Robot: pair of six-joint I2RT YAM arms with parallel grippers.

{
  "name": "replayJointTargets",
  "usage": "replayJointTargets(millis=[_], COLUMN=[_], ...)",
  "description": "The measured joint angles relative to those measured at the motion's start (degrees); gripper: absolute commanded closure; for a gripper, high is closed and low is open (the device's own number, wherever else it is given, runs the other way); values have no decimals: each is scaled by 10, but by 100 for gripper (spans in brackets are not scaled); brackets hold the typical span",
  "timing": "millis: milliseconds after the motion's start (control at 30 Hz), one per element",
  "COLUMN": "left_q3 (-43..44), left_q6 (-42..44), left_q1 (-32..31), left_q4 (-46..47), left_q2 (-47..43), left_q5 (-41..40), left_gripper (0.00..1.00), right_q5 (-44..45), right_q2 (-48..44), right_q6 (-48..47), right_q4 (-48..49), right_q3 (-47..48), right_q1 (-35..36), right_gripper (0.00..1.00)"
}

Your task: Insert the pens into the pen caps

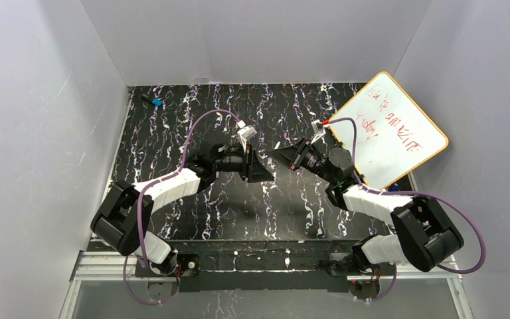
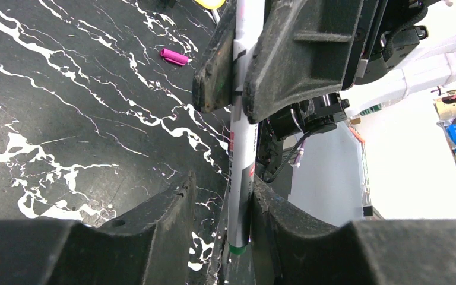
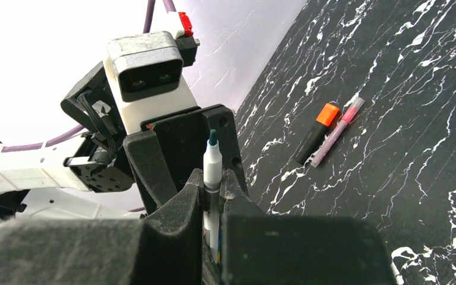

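Note:
My right gripper (image 3: pixel 212 178) is shut on a white-grey pen (image 3: pixel 212 163) whose dark green tip points away from my left gripper (image 3: pixel 190 142). In the left wrist view that pen (image 2: pixel 242 154) runs down from the right gripper (image 2: pixel 234 104) and passes between the fingers of my left gripper (image 2: pixel 221 184). It rests against the right finger, with a gap to the left one, so the left gripper is open. A black marker with an orange end (image 3: pixel 314 136) and a pinkish-purple pen (image 3: pixel 335 133) lie side by side on the table. A magenta cap (image 2: pixel 174 57) lies alone. The other caps are out of view.
Both grippers meet nose to nose above the middle of the black marbled table (image 1: pixel 226 212). A whiteboard (image 1: pixel 392 129) with red writing leans at the back right. A small black blue-ended item (image 1: pixel 154 102) lies at the back left corner. Grey walls enclose three sides.

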Motion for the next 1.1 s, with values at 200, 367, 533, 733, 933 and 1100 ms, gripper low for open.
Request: replayJointTargets(millis=[200, 367, 533, 733, 933, 1100], left_q3=[0, 0, -12, -17, -14, 14], left_q6=[-7, -14, -27, 5, 80, 138], left_q1=[1, 2, 6, 33, 64, 66], left_q4=[13, 17, 43, 8, -119, -230], left_q2=[0, 1, 2, -2, -30, -51], left_q5=[1, 2, 4, -16, -103, -190], left_gripper=[77, 100, 100, 100, 100, 100], right_q5=[-8, -10, -12, -4, 132, 294], right_q2=[5, 14, 17, -14, -194, -313], right_q6=[1, -1, 3, -18, -46, 49], right_q4=[-2, 0, 4, -80, -321, -544], right_q3=[-4, -6, -6, -7, 2, 40], right_q1=[1, 2, 3, 3, 2, 0], right_gripper=[99, 99, 24, 1, 1, 1])
